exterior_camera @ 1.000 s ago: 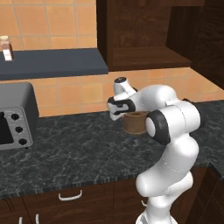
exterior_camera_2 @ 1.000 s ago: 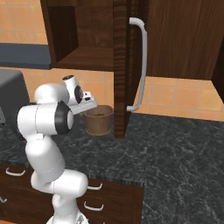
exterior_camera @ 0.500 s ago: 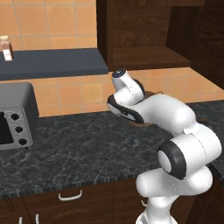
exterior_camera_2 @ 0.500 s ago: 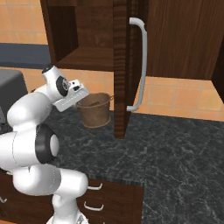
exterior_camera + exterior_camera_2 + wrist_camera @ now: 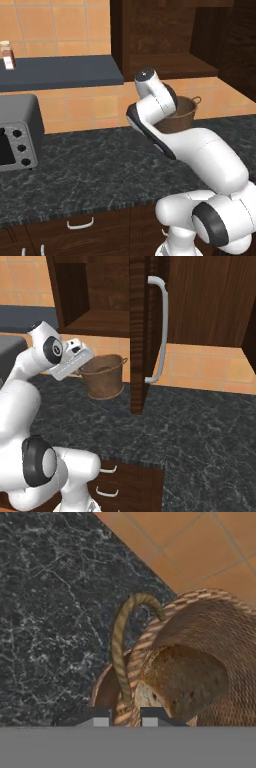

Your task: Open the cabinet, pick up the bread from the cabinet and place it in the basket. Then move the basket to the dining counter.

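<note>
The brown woven basket (image 5: 105,378) hangs tilted over the black speckled counter (image 5: 200,421), just left of the open cabinet door (image 5: 139,316) with its long silver handle (image 5: 162,331). My gripper (image 5: 126,719) is shut on the basket's rim, beside the thin handle loop (image 5: 122,642). The bread (image 5: 185,679), a brown crusty loaf, lies inside the basket (image 5: 220,627). In the left base view the basket (image 5: 184,116) shows behind my white hand, below the open cabinet (image 5: 165,45). The dining counter is out of view.
A grey toaster oven (image 5: 15,132) stands on the counter at the far left. A dark shelf (image 5: 65,72) behind it carries a small bottle (image 5: 7,55). The cabinet door's edge juts out over the counter close to the basket's right. Drawers with short handles (image 5: 107,470) run below.
The arm has swung its elbow down to the right. The hand has risen with the basket in its grip, and the basket now tilts. The base views have not shifted.
</note>
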